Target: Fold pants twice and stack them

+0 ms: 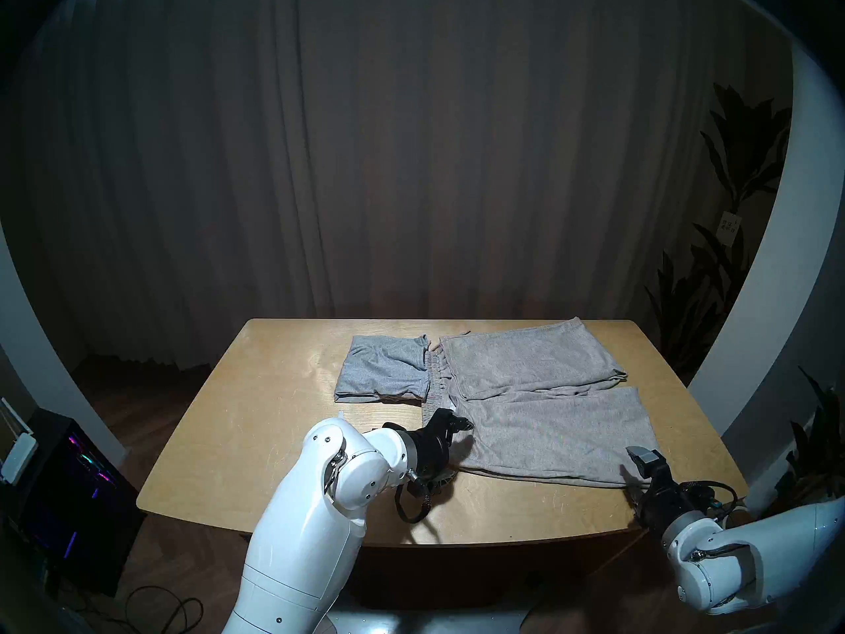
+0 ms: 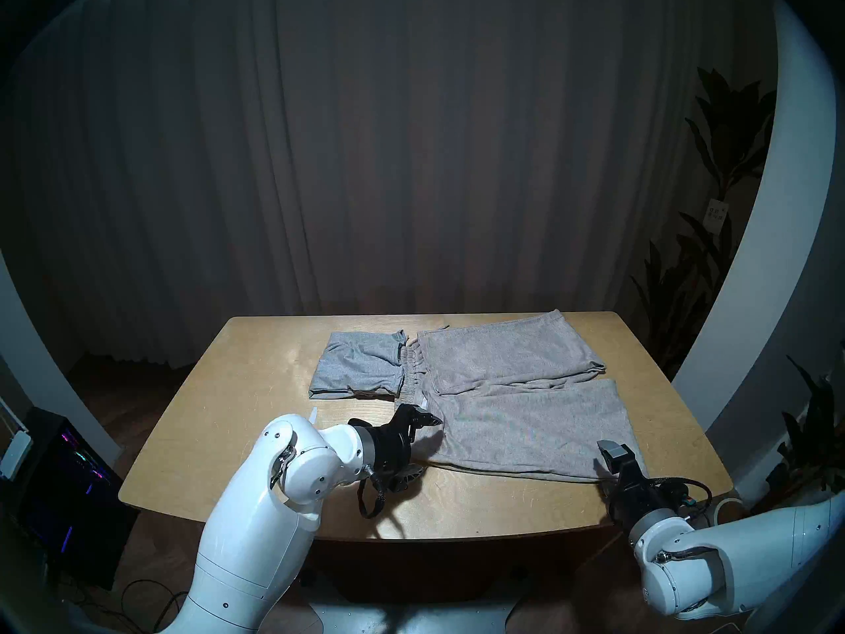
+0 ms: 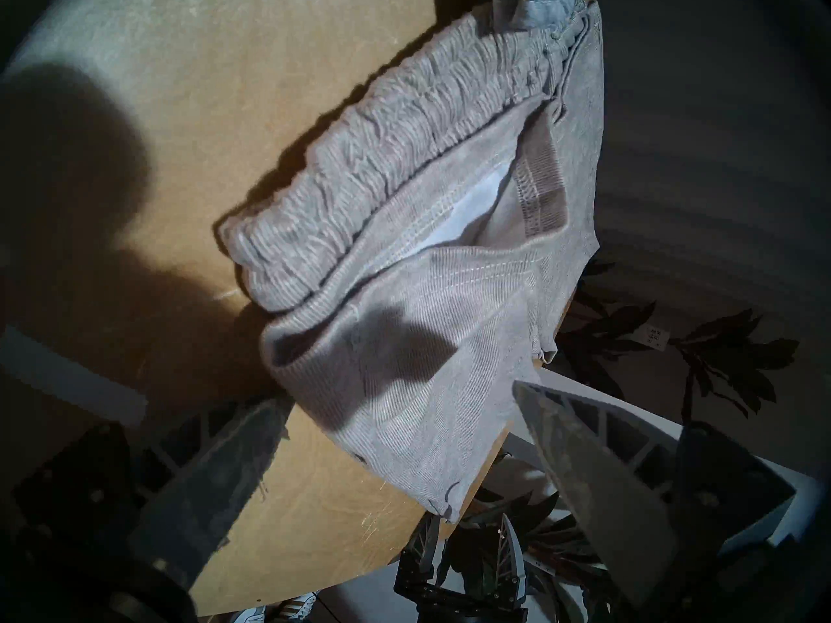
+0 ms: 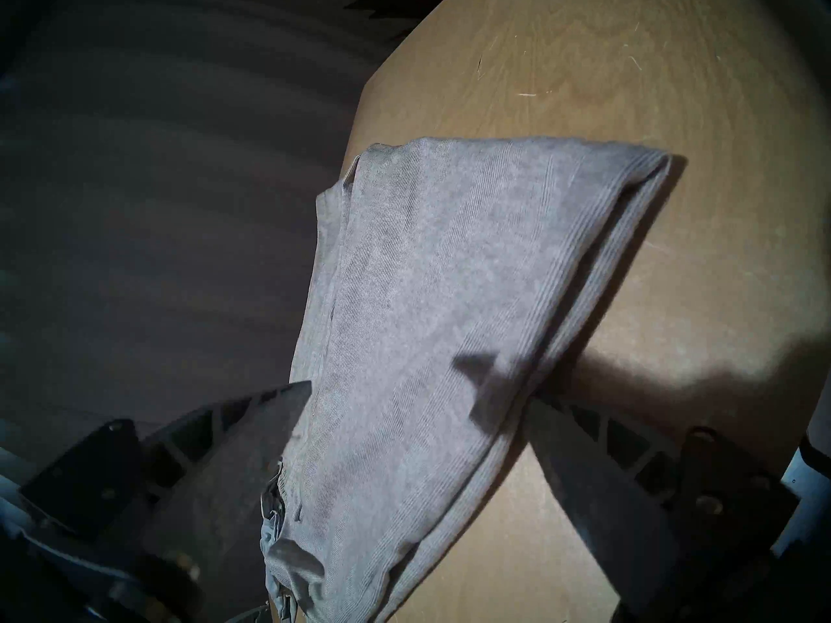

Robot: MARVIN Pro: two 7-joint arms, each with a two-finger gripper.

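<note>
Pants lie in two lots on my wooden table (image 1: 237, 436). Far and left of centre sits the smaller light grey pair (image 1: 382, 368), folded into a flat block. Touching its right edge is the waistband of the beige-grey pair (image 1: 544, 418), spread out with both legs running rightward. My left claw (image 1: 450, 448) hangs released at that pair's near waistband corner, fingers either side of the cloth edge. My right claw (image 1: 633, 475) is released too, straddling the near leg's hem at the table's near right.
</note>
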